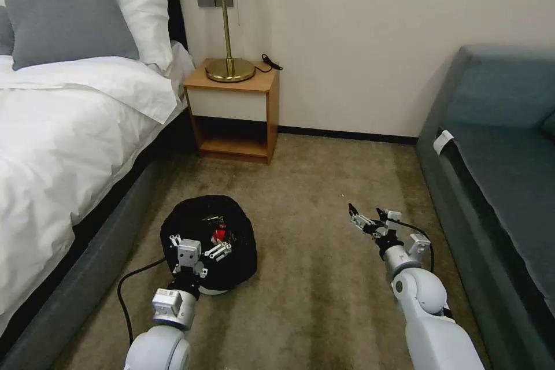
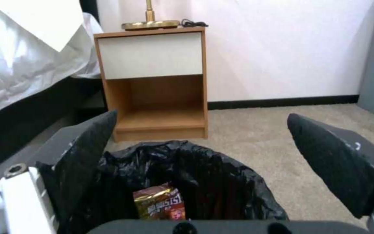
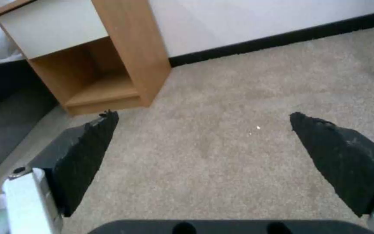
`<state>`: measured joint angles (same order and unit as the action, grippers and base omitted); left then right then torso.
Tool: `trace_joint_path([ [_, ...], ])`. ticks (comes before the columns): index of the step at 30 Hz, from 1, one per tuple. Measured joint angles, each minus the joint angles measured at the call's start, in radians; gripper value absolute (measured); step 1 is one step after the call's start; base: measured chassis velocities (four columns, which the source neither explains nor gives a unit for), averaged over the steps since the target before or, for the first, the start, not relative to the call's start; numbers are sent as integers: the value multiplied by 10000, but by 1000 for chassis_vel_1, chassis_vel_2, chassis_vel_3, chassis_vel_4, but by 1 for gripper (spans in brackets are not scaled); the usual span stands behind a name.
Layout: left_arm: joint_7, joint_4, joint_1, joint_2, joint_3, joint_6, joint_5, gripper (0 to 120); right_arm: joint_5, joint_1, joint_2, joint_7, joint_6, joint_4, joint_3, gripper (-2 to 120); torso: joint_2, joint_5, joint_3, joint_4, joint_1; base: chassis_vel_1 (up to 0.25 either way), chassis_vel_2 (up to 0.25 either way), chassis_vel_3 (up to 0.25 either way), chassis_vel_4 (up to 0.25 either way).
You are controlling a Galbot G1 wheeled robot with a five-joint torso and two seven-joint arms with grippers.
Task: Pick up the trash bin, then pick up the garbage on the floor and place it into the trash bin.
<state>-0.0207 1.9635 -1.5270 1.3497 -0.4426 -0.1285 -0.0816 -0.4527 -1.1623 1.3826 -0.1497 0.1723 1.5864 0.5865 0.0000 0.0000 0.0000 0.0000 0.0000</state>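
Trash bin (image 1: 208, 243) is set on the floor (image 1: 324, 277) beside the bed, directly under the released left pincer (image 1: 196, 250); right pincer (image 1: 370, 221), also released, is held well apart over bare carpet.

left pincer (image 2: 202, 128) – spread wide above trash bin (image 2: 239, 182) | garbage (image 2: 159, 202) inside – snack wrapper
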Motion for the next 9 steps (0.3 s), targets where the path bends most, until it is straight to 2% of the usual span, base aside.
trace_joint_path([
  [9,0,0,0,0,-1,2,-6,100,0,0,0,-4,0,-1,-1,100,0,0,0,0,0,0,0,0,0],
])
